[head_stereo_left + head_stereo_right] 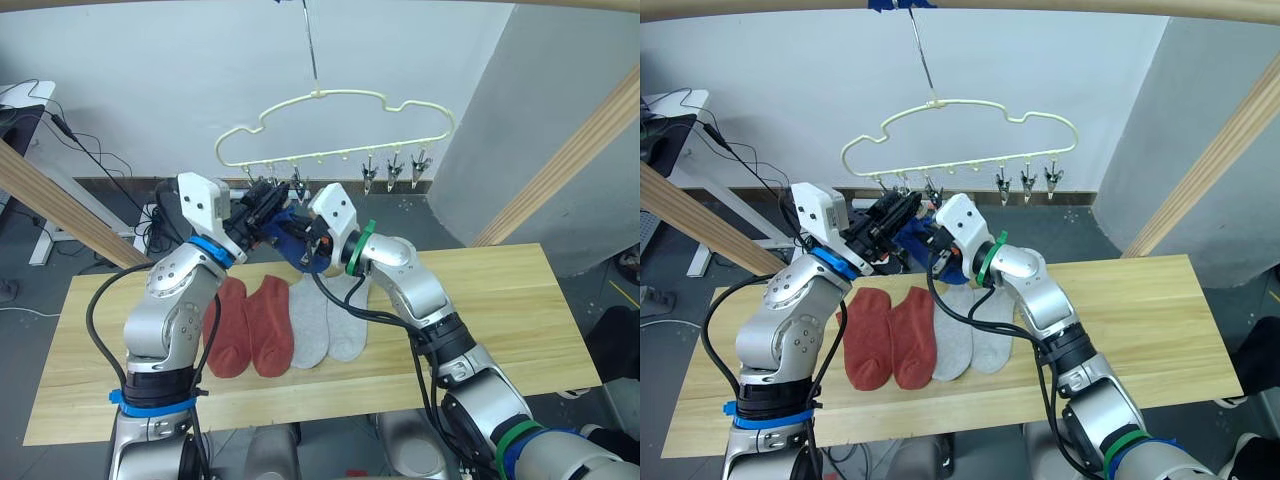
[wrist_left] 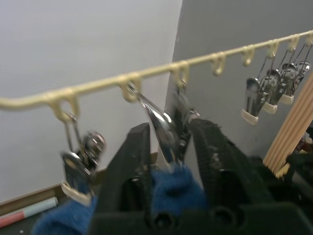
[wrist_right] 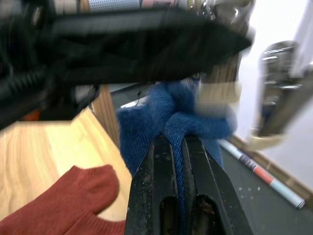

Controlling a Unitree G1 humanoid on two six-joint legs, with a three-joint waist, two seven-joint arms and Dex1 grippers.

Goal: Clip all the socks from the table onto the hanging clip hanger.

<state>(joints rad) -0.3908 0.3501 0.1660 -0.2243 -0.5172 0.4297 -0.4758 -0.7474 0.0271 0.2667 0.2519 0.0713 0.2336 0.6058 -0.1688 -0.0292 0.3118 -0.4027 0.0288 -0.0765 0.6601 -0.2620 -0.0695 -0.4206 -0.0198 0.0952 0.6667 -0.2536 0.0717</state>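
The cream clip hanger hangs over the table's far edge. My left gripper is raised to its row of clips and opening around one metal clip. My right gripper is shut on a bunched blue sock, held just under that clip and touching the left fingers. Two rust-red socks and two light grey socks lie side by side on the wooden table below the arms.
Three free clips hang at the hanger's right end. Slanted wooden poles of a frame rise at both sides. A white desk with cables stands at far left. The table's right half is bare wood.
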